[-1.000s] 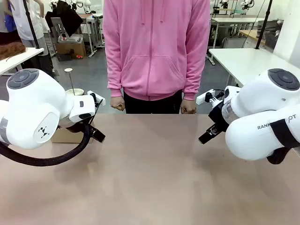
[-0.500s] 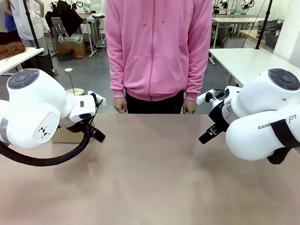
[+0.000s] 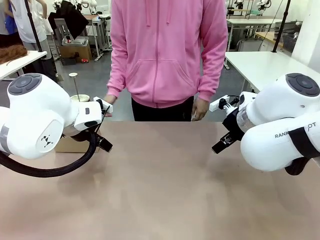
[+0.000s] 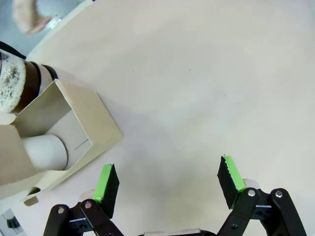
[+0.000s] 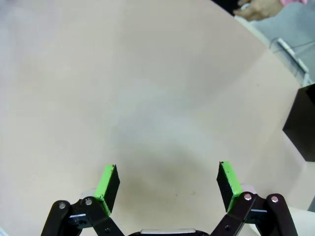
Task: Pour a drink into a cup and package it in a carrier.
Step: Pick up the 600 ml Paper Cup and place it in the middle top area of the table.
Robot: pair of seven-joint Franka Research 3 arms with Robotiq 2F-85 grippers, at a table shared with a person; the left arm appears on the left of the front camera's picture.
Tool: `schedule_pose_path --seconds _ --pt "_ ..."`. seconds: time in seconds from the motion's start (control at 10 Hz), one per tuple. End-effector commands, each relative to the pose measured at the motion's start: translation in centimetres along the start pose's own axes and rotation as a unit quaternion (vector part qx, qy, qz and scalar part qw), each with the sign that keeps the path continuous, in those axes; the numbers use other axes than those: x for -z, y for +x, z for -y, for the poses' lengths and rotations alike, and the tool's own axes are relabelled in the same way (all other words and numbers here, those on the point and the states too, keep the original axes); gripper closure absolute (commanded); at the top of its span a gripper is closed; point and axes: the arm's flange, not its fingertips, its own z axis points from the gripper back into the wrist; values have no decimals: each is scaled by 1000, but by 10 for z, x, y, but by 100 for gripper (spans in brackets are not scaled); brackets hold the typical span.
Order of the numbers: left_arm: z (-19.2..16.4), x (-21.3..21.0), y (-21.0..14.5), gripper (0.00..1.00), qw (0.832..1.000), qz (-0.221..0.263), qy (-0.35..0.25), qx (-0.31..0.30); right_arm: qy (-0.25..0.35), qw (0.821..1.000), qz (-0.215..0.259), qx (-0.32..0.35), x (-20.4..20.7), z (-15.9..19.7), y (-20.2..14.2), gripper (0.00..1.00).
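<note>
Hovering over bare worktop [image 5: 147,88], left jaws & right jaws both gape wide, nothing held. Carrier [image 4: 83,123] w/ white cup [image 4: 47,151] inside sits just off the left jaws' side, drink [image 4: 12,81] beyond it. Risk: a careless sideways swing clips the carrier and tips the cup.

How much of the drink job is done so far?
Almost nothing yet. The dark drink is in its jug beside the cardboard carrier, where a white cup already seems to sit. Nothing is in hand: the left arm's fingers and the right arm's fingers are open and empty above the table. Pouring and packing are left.
</note>
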Motion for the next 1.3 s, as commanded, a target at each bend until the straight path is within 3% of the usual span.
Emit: schedule_pose_path --seconds 0.0,0.2,0.4,0.6,0.8,1.0,1.2 --pt "-1 0 0 0 1000 0 0 -1 -7 1000 7 4 -22 15 17 0" --pt "-1 0 0 0 1000 0 0 -1 14 1000 24 10 -74 50 51 0" --pt "-1 0 0 0 1000 0 0 -1 53 998 43 8 -132 107 60 0" --pt "-1 0 0 0 1000 0 0 -1 162 983 71 -52 -165 179 46 0" --pt "-1 0 0 0 1000 0 0 -1 198 971 93 -91 -154 246 13 0" --pt "-1 0 0 0 1000 0 0 -1 234 951 149 -135 -131 281 -23 0" --pt "-1 0 0 0 1000 0 0 -1 242 938 205 -137 -95 296 -54 0"
